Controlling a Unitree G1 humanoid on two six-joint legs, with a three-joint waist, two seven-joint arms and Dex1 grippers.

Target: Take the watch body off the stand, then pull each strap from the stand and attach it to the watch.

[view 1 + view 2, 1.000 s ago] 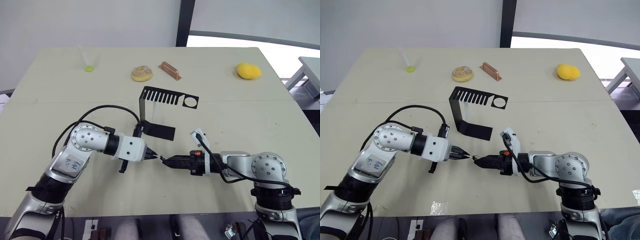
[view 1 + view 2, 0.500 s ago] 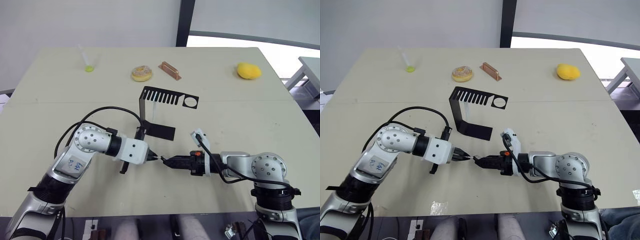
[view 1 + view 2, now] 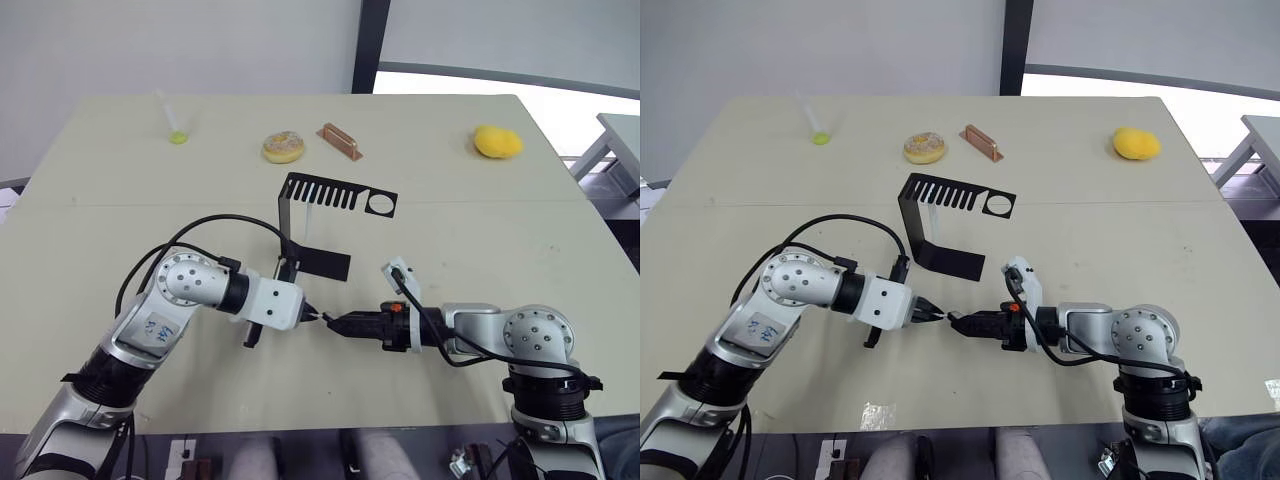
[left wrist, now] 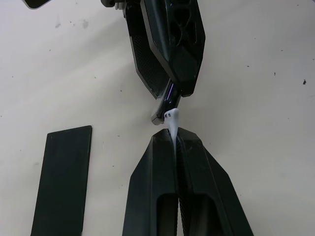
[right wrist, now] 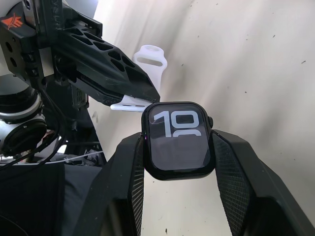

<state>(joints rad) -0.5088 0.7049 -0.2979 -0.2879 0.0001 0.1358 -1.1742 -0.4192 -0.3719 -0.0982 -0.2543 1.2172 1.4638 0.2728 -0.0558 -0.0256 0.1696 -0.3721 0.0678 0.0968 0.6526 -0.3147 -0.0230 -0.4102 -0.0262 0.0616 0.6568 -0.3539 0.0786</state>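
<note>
Closer than before, the left gripper (image 4: 175,142), clamped on a white strap (image 4: 172,123), meets the watch (image 5: 178,138) pinched by the right gripper (image 5: 178,147), near of the stand (image 3: 322,215). Both forearms reach inward over the beige table (image 3: 480,220).

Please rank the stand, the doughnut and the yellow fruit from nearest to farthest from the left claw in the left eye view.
1. The stand, just beyond the left claw.
2. The doughnut, farther back, mid-table.
3. The yellow fruit, far right corner.
</note>
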